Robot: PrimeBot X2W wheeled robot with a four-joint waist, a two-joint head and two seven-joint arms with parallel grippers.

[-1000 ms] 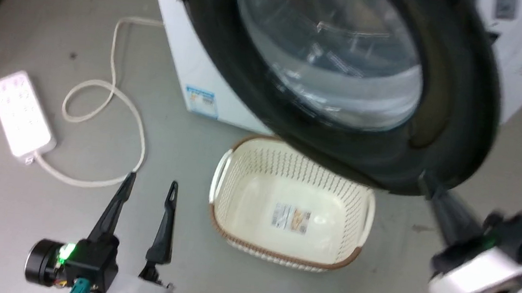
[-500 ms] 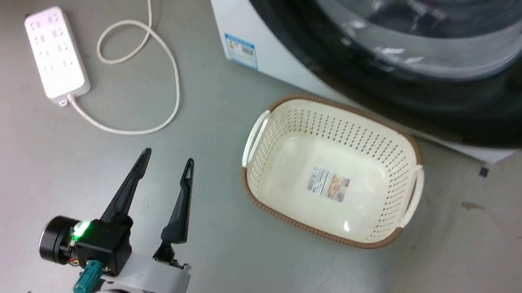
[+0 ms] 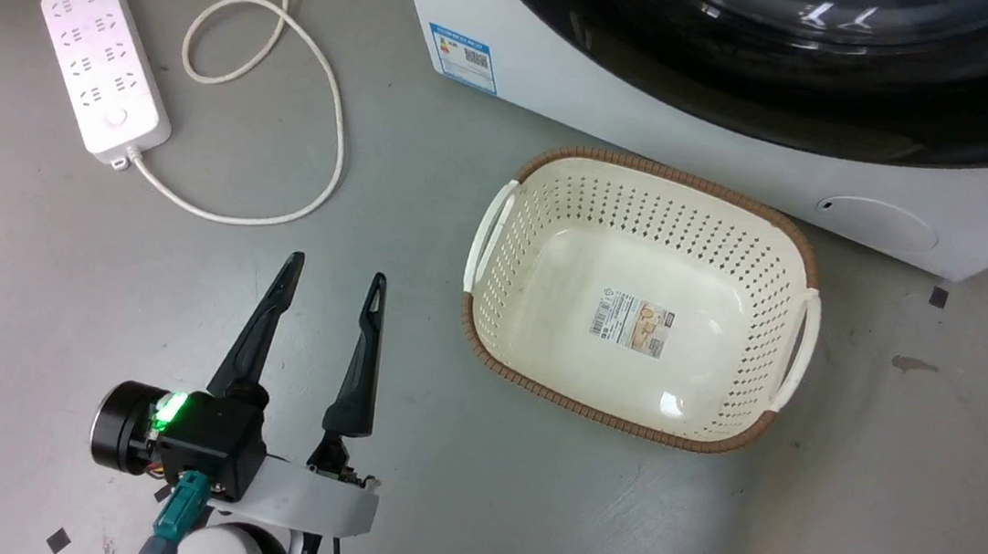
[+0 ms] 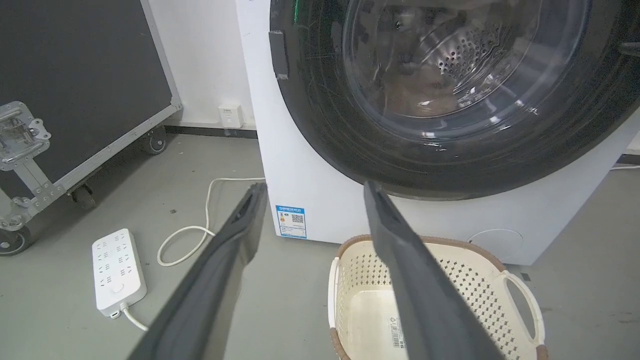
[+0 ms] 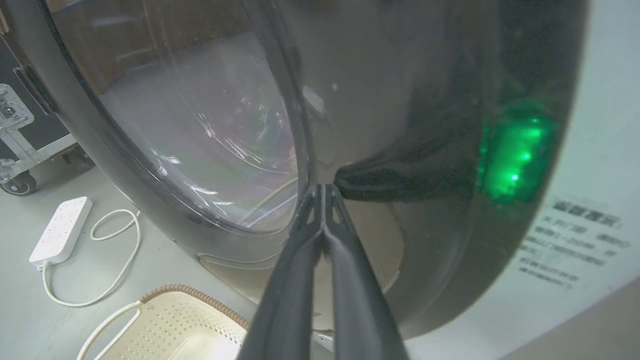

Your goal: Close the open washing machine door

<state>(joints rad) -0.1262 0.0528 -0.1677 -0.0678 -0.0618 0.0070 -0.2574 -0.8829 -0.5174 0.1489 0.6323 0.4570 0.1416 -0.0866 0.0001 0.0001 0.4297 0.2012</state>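
Left wrist view: the washing machine door (image 4: 465, 75) lies against the white machine (image 4: 310, 195), with the steel drum (image 4: 467, 50) behind its glass. Right wrist view: the right claw (image 5: 324, 187) is clenched empty, tips touching the door's rim. Below the door, the left claw (image 3: 336, 270) is released. The blue sticker (image 3: 463, 57) is unreadable.

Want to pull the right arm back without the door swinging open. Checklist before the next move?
1. Closed: washing machine door lies flush against the white front, judging by the left wrist view: ok.
2. Latch engaged: cannot tell.
3. Push contact: right gripper shut, tips at the door: ok.
4. Spare arm: left gripper open, empty, over the floor: ok.
5. Retreat path: basket on the floor below the door, apart from it: ok.
6. Cabling: power strip left of the machine, away from the left gripper: ok.
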